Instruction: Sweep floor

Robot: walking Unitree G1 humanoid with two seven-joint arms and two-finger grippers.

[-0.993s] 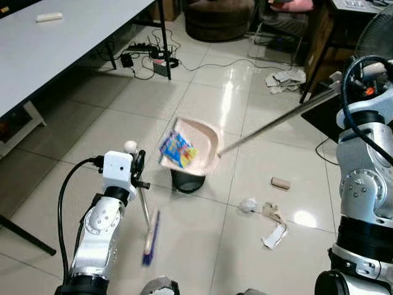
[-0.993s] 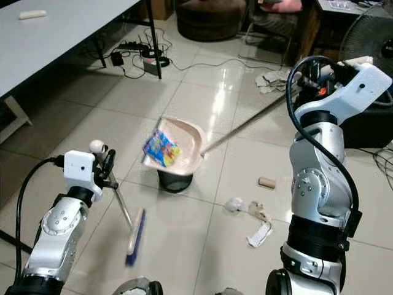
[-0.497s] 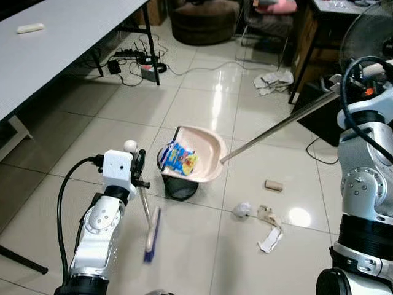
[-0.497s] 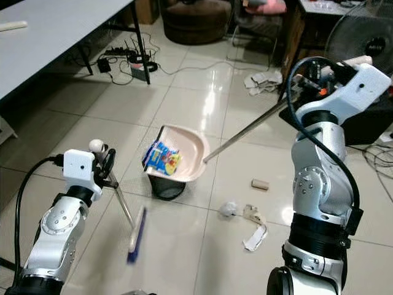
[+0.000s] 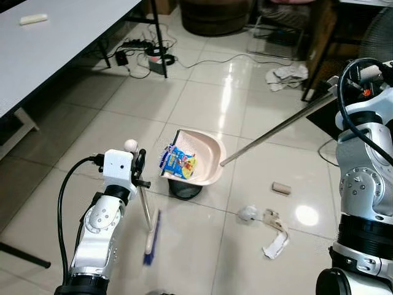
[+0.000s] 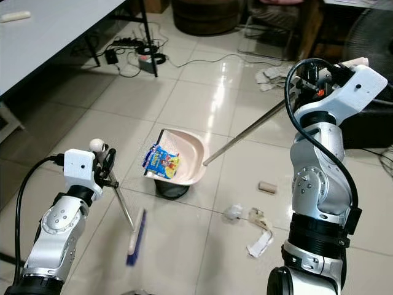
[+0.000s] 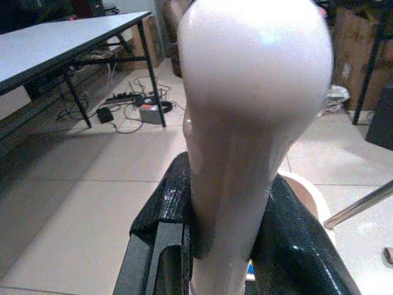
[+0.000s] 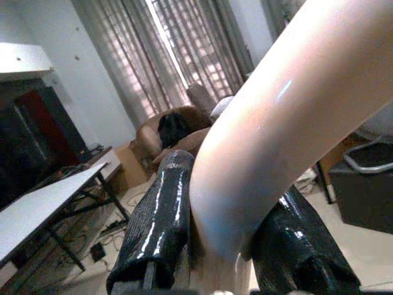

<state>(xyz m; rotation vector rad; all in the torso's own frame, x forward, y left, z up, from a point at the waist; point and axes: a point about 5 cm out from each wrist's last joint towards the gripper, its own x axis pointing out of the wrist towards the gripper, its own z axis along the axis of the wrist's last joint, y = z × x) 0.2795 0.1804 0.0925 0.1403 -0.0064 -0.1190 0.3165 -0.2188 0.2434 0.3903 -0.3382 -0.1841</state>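
My right gripper (image 6: 307, 77) is shut on the top of a long metal dustpan handle (image 5: 276, 128). The pink dustpan (image 5: 198, 157) hangs tilted over a small black bin (image 5: 184, 187) on the tiled floor. A colourful wrapper (image 5: 178, 162) lies at the pan's lower edge, above the bin. My left gripper (image 5: 140, 169) is shut on the white handle (image 7: 245, 123) of a broom whose blue head (image 5: 150, 238) rests on the floor left of the bin. Crumpled paper (image 5: 248, 213), torn scraps (image 5: 275, 233) and a cardboard tube (image 5: 281, 188) lie on the floor to the right.
A white table (image 5: 55, 43) on black legs stands at the left. Cables and a power strip (image 5: 147, 54) lie behind it. A brown pouf, chair legs, dark furniture and a fan (image 6: 371, 37) crowd the back and right. Open tiles surround the bin.
The dustpan has stayed tilted over the bin and the wrapper has stayed near its lower edge. The camera view has shifted slightly. The broom has stayed in place.
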